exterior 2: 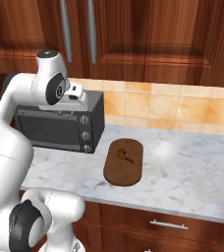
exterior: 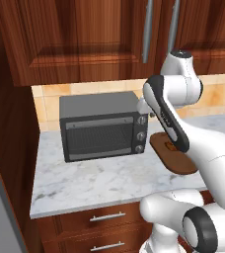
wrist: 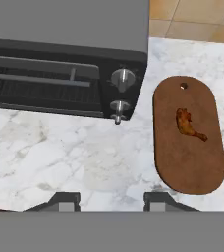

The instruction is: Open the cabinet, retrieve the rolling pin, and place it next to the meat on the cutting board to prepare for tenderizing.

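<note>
1. on the marble counter [exterior 2: 192, 172], just right of the toaster oven [wrist: 60, 59], sits the cutting board [wrist: 188, 138] with the meat [wrist: 188, 124] on it.
2. base views add the cabinet [exterior 2: 133, 34], doors closed.
3. board's long axis runs toward the wall.
4. gripper [wrist: 111, 201] hangs above, jaws apart, empty.

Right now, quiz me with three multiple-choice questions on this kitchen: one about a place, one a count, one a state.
1. Where is the meat?
A. on the cutting board
B. on the toaster oven
C. on the bare counter

2. How many knobs does the toaster oven's front show?
A. one
B. three
C. five

3. The cabinet doors are:
A. shut
B. wide open
C. removed

Answers: 1 A, it lies on the oval board; 2 B, three stacked at its right in both base views; 3 A, both handles sit flush, side by side.
</note>
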Robot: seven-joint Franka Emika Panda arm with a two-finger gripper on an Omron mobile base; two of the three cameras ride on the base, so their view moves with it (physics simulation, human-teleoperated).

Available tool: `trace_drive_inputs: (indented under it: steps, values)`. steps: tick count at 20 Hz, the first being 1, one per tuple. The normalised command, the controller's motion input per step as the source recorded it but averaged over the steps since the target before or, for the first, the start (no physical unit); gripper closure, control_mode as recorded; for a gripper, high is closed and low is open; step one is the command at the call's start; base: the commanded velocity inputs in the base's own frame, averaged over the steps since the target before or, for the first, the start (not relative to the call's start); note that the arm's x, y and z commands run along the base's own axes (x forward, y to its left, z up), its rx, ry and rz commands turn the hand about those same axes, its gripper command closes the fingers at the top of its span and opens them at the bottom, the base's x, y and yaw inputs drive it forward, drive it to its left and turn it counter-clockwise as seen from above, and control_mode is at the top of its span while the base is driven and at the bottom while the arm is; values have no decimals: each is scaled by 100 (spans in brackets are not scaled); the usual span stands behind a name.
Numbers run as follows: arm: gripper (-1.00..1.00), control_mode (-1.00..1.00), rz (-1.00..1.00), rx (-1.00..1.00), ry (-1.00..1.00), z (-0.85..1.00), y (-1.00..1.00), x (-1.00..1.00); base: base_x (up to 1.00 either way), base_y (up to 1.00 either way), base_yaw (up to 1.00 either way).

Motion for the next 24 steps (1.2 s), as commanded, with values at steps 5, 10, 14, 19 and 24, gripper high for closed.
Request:
trace_drive_inputs:
  steps: [5, 10, 14, 19, 24]
  values:
    - [-100, -100, 0, -1, -18, 0, 0, -19, 0, 0, 0]
    - [-100, -100, -2, -1, -32, 5, -5, -34, 0, 0, 0]
    - [-100, -100, -11, -2, -33, 27, -5, -12, 0, 0, 0]
    - [-100, -100, -11, -1, -29, 31, -13, 0, 0, 0, 0]
    - [-100, -100, -4, 0, -19, 36, -26, 1, 0, 0, 0]
